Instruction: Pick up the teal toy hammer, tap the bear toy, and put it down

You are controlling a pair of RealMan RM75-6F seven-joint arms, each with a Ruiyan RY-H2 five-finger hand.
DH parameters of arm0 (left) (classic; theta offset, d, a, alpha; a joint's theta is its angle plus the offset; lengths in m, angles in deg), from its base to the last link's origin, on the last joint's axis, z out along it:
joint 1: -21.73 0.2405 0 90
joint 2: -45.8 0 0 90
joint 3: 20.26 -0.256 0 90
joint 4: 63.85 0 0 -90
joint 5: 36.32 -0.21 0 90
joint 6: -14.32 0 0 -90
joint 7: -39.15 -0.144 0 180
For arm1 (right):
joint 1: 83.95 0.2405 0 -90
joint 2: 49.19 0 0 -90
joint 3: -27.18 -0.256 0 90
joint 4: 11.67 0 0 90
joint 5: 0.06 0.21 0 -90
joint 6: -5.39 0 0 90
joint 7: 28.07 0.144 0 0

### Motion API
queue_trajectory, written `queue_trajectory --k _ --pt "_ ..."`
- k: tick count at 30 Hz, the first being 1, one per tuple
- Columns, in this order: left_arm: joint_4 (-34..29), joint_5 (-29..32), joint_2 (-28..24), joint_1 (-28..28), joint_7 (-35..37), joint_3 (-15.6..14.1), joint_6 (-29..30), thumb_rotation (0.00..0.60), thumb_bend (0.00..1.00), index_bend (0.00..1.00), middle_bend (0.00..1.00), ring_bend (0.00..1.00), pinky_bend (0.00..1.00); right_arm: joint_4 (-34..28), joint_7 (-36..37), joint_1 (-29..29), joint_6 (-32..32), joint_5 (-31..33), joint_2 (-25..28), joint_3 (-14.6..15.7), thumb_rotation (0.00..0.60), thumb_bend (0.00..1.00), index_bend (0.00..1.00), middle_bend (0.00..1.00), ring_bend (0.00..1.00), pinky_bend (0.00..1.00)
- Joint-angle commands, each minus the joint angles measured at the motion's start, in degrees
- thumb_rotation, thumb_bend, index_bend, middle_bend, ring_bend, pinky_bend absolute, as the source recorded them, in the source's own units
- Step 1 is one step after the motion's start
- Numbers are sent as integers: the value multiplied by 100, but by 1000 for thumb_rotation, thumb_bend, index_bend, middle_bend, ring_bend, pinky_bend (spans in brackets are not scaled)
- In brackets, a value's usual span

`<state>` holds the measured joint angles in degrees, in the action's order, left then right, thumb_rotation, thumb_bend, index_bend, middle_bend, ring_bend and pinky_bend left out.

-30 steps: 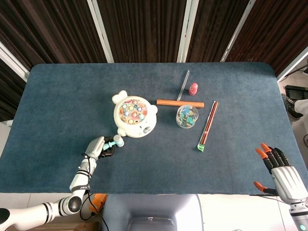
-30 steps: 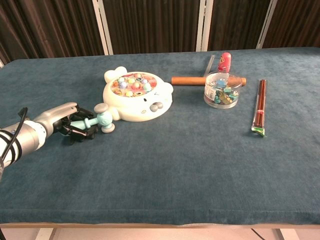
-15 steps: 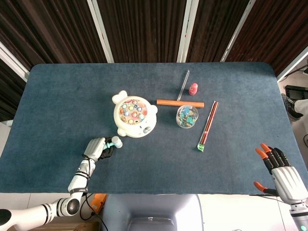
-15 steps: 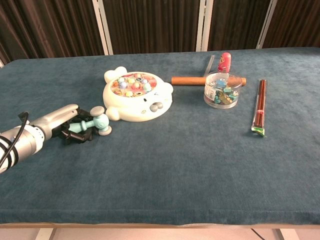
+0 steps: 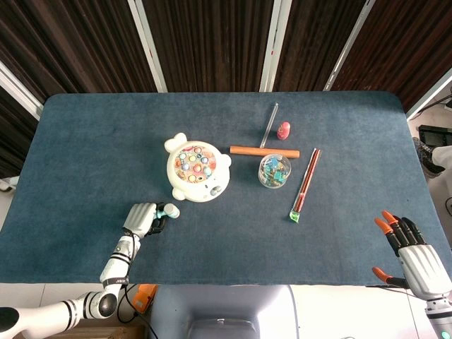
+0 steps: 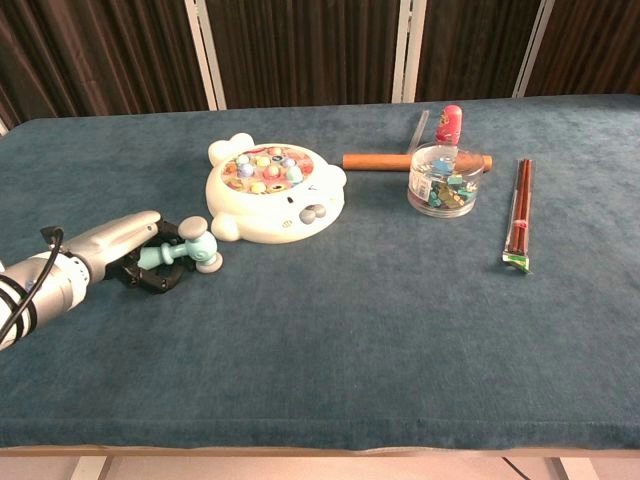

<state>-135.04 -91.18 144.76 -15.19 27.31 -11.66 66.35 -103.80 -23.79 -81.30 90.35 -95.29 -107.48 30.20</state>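
Observation:
The white bear toy [image 5: 198,169] [image 6: 275,190], with coloured pegs in its face, lies left of the table's centre. Just in front of it and to the left, my left hand [image 5: 143,217] [image 6: 115,243] grips the handle of the teal toy hammer [image 5: 168,211] [image 6: 185,252]. The hammer's head points toward the bear and stays a short gap from it, resting on the cloth. My right hand [image 5: 413,251] hangs past the table's front right edge, fingers spread and holding nothing. It does not appear in the chest view.
An orange-brown stick [image 5: 264,151] [image 6: 385,161], a clear tube [image 5: 269,124], a small red doll [image 5: 283,130] [image 6: 451,122] and a clear bowl of small bits [image 5: 274,170] [image 6: 445,180] lie right of the bear. A chopstick packet [image 5: 306,182] [image 6: 520,215] lies further right.
My left hand has drawn back slightly toward the table's front with the hammer still in its grip. The right hand has not moved.

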Motion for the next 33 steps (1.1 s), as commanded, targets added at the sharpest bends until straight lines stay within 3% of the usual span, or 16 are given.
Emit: queue_trajectory --k 1,16,33 --pt "28 115 -1 -19 -57 44 -97 599 492 199 66 0 0 2 2 6 -12 -1 2 2 600 327 0 0 0 0" --pt "-153 458 -188 -108 -322 118 -319 518 449 146 0 0 0 -7 -19 10 -27 11 0 5 600 327 0 0 0 0" --pt "28 165 -201 -105 -439 70 -80 500 415 134 0 0 0 -3 -9 3 -5 6 2 4 600 327 0 0 0 0"
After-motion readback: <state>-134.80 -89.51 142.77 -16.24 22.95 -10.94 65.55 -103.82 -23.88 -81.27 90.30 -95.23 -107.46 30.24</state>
